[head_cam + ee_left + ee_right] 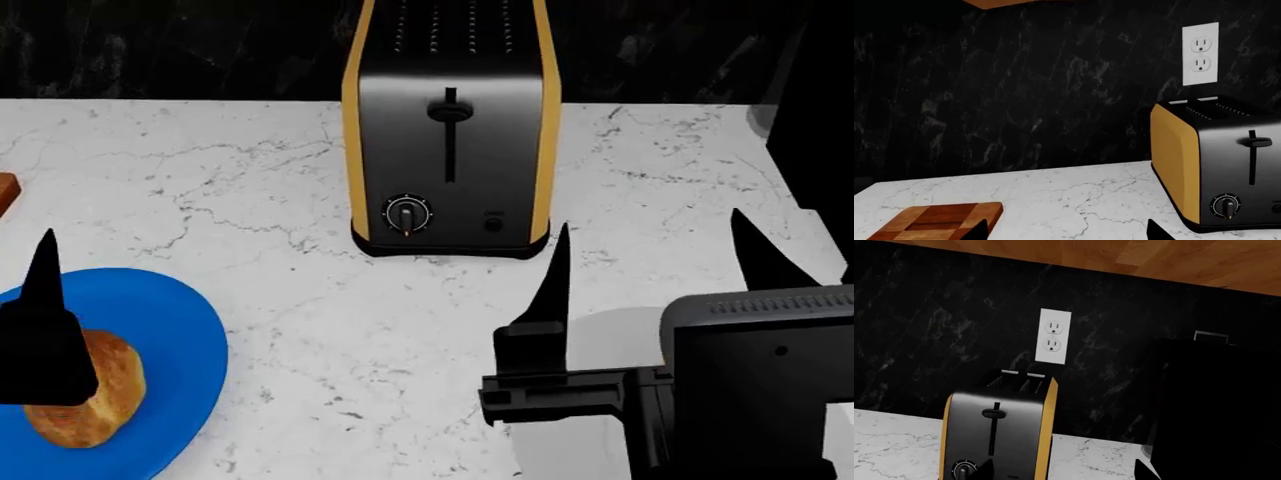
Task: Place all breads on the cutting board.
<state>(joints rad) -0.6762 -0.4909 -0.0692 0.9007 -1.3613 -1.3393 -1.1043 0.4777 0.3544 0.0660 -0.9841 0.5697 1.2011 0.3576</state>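
One golden-brown bread (94,400) lies on a round blue plate (174,340) at the near left of the head view. The other bread is out of view. Only a corner of the checkered cutting board (6,190) shows at the left edge; it also shows in the left wrist view (934,222). My left gripper (1067,234) is open and empty. One of its fingers (44,300) stands just left of the bread and hides part of it. My right gripper (650,225) is open and empty, in front of and to the right of the toaster.
A black and yellow toaster (450,130) stands at the back middle of the white marble counter (267,220); it also shows in both wrist views (1214,170) (997,435). A dark appliance (1214,405) stands at the far right. A wall outlet (1053,336) sits on the black backsplash.
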